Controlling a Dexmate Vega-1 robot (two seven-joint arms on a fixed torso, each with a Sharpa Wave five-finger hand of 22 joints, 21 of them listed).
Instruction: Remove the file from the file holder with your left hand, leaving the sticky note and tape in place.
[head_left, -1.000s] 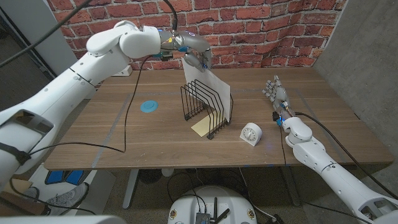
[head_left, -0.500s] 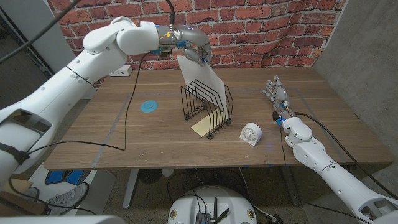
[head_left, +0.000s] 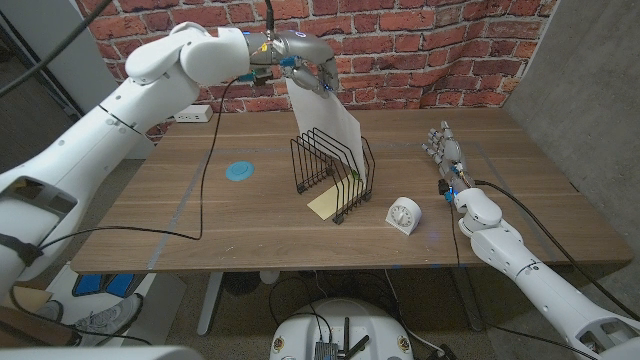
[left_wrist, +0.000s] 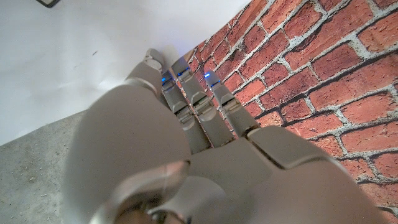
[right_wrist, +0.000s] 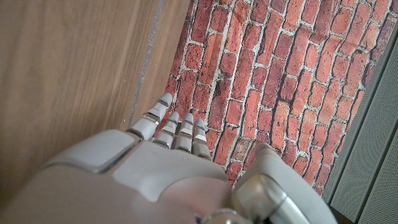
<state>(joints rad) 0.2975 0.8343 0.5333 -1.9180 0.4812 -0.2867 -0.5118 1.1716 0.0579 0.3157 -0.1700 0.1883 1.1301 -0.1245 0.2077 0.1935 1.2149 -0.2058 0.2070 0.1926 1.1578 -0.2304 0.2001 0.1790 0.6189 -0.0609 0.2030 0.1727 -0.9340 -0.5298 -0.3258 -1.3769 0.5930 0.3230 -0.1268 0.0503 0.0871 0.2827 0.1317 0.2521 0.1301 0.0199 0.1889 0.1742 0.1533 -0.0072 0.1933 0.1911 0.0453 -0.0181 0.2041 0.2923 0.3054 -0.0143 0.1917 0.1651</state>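
File: the white file (head_left: 328, 118) hangs tilted above the file holder (head_left: 333, 172), top edge pinched in the left hand, lower corner down among the rear wires on the holder's right side; whether that corner touches the wires or the table cannot be told.
Left hand: the left hand (head_left: 308, 72) is raised over the holder's back, in front of the brick wall (head_left: 420, 45); its fingers (head_left: 320, 88) curl downward and grip the file's upper edge; in the left wrist view the fingers (left_wrist: 186, 112) lie close together along the white sheet (left_wrist: 74, 56); the left arm (head_left: 120, 110) reaches across from the table's left side.
File holder: black wire rack near mid-table, its dividers upright; a yellow sticky note (head_left: 326, 204) lies at its base toward the near edge, partly under the wires.
Tape: a white tape roll (head_left: 404, 214) sits just beside the holder's right front corner, apart from it.
Right hand: the right hand (head_left: 444, 152) is held on its edge above the table well right of the holder, fingers straight, close together, holding nothing; the right wrist view shows its fingers (right_wrist: 174, 127) pointing toward the wall.
Open room: bare wooden table (head_left: 150, 225) left of the holder, with a blue round mark (head_left: 238, 170) there.
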